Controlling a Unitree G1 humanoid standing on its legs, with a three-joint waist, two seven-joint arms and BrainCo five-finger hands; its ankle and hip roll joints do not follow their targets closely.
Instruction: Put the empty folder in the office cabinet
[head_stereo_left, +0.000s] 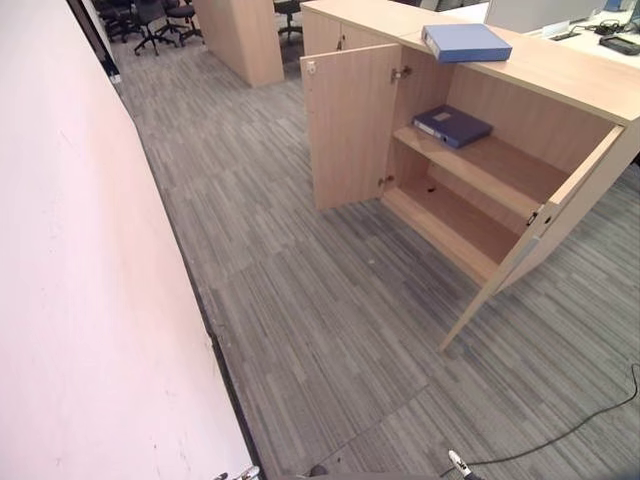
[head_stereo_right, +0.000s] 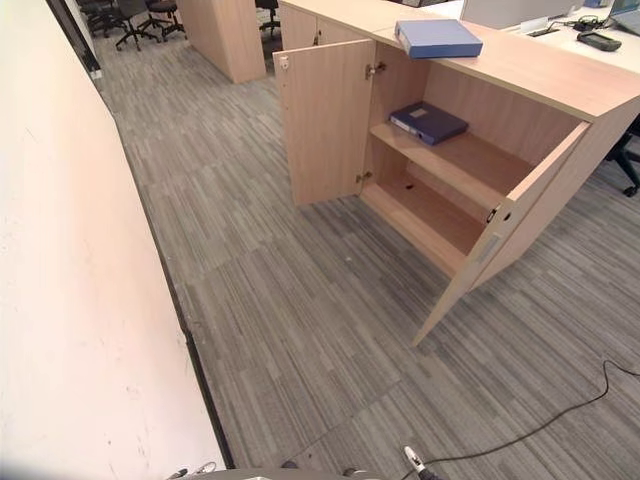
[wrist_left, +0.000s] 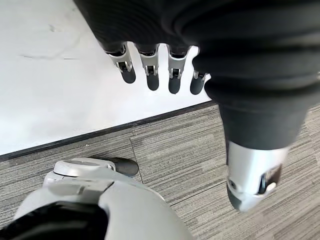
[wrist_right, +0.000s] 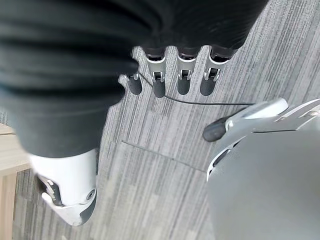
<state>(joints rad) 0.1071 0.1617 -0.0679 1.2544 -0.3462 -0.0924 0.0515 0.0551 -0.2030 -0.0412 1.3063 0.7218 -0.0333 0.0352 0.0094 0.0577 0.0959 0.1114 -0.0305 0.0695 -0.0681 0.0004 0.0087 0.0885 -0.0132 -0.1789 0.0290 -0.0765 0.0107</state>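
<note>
Your folder (head_stereo_left: 466, 42) lies flat on the cabinet (head_stereo_left: 352, 130) top, well ahead and rightward, so the right hand (wrist_right: 170, 75) is nearer; it and the left hand (wrist_left: 160, 70) hang relaxed, empty.

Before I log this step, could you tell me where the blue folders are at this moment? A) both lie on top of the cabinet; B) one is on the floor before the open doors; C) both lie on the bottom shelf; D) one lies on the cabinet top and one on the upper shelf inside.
D: one blue folder lies flat on the cabinet top, the other folder on the upper shelf behind the open doors.
</note>
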